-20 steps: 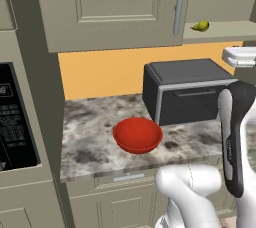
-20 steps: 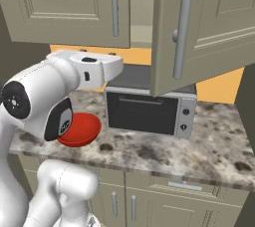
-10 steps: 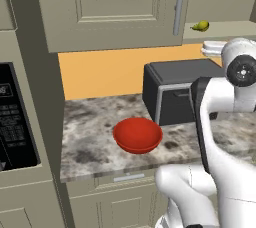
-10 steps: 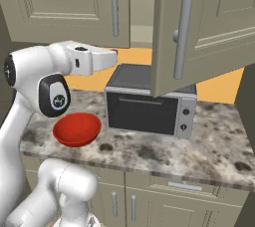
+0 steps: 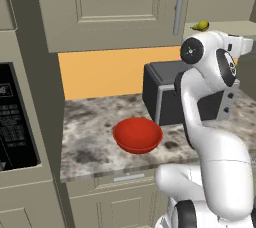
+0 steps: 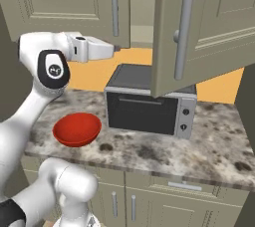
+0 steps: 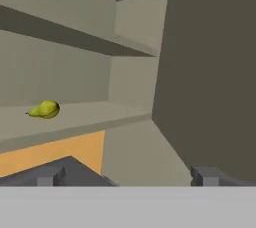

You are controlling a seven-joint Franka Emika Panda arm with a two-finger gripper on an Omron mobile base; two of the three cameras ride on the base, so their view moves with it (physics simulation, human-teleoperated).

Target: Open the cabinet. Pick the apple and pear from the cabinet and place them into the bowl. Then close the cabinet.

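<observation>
The cabinet (image 6: 199,32) stands with its right-hand door swung out toward the room, the long grey bar handle on it facing the right base camera, while the left-hand door (image 5: 115,7) is closed flat. On the lowest shelf inside lies the pear (image 7: 45,109), resting on its side with the narrowed neck pointing away from the open door; from the left base camera it shows as a small yellow-green shape (image 5: 201,25) set back from the shelf's front edge, just above the arm's upper joint. The apple cannot be made out in any of the three pictures. The gripper (image 7: 125,176) is raised to shelf height in front of the opening, its two dark fingertips spread as wide as they go and nothing between them (the pear sits well apart, off to one side of the hand camera's picture). From the right base camera the forearm reaches level toward the cabinet, above the toaster oven (image 6: 149,104). The bowl (image 5: 137,135) sits upright on the mottled stone counter (image 6: 214,141), just beside the oven on its left, and holds nothing.
</observation>
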